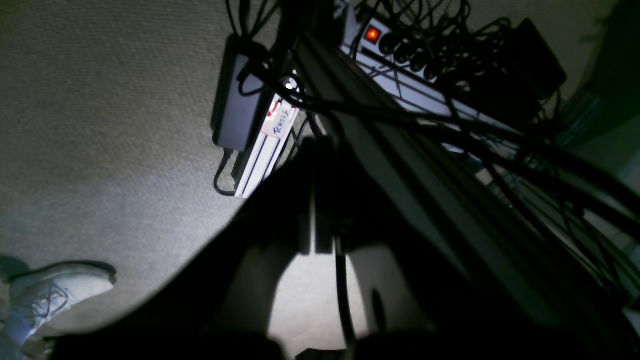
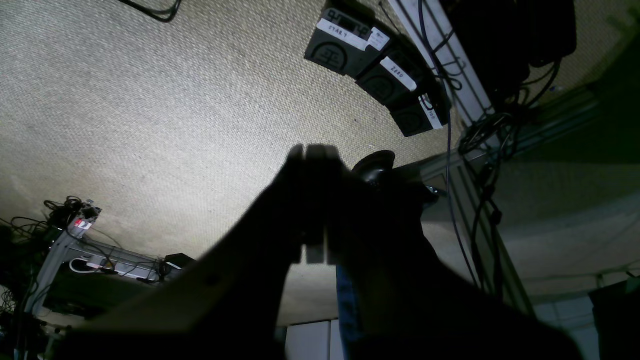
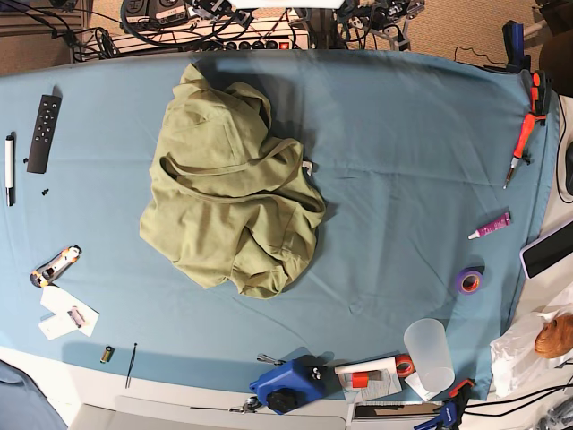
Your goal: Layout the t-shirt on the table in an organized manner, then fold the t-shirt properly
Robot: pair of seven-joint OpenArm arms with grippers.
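The olive-green t-shirt [image 3: 228, 197] lies crumpled in a heap on the left-centre of the table [image 3: 403, 161], which is covered in light blue cloth. Parts of both arms show at the top edge of the base view. Both wrist views look down at the carpeted floor beside the table, not at the shirt. My left gripper [image 1: 316, 150] is a dark silhouette, shut and holding nothing. My right gripper [image 2: 306, 150] is also shut and empty.
On the table lie a remote [image 3: 45, 133], a pen [image 3: 10, 168], a box cutter [image 3: 54, 264], a purple tape roll [image 3: 467, 280], a plastic cup [image 3: 430, 354], a blue tool [image 3: 286, 385] and an orange screwdriver [image 3: 521, 143]. On the floor are a power strip [image 1: 400, 55] and pedals [image 2: 375, 75].
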